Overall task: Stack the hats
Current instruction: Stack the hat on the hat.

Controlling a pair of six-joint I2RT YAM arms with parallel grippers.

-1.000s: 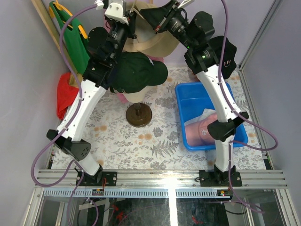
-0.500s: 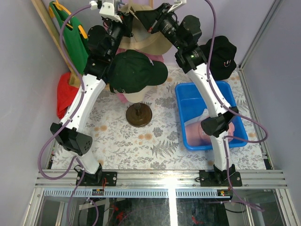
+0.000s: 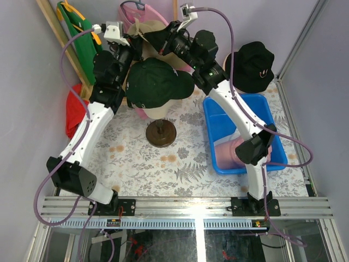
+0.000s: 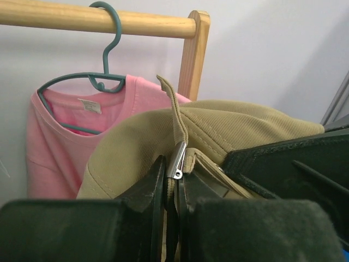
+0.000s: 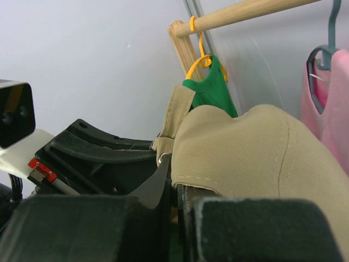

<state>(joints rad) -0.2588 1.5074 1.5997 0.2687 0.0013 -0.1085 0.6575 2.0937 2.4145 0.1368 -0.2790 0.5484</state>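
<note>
Tan cap (image 4: 245, 128), upper centre, is clamped by left pincer (image 4: 172, 185) at its strap and right pincer (image 5: 174, 185) at its edge; carry it level, centred over the dark green cap (image 3: 155, 82).

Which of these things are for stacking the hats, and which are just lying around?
For the job:
- tan cap, pinched by the left pincer and right pincer
- dark green cap, sitting on the mannequin head
- black bucket hat

Just lying about:
- pink T-shirt
- green T-shirt
- blue bin
- red cloth
</note>
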